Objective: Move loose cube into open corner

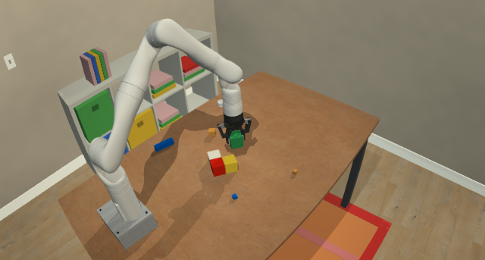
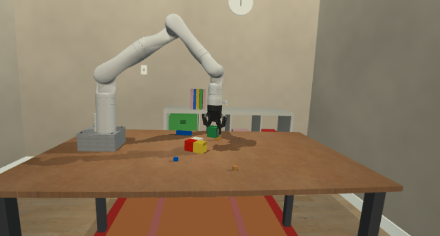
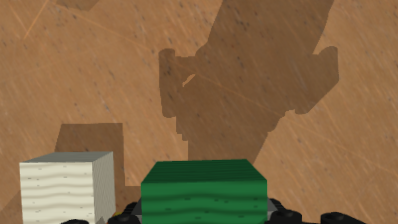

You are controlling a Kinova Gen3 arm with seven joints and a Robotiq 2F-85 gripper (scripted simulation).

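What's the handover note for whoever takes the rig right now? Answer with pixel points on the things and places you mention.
Gripper (image 1: 236,139) (image 2: 213,131): shut on the green cube (image 1: 236,140) (image 2: 212,131) (image 3: 204,202), held above the table.
Red cube (image 1: 218,167) (image 2: 190,145): corner piece, between the white cube (image 1: 214,155) (image 2: 197,139) (image 3: 57,192) and yellow cube (image 1: 230,164) (image 2: 200,147).
Done: green grasped and lifted.
Left: lower it into the open corner, flush against white and yellow; release; move clear.
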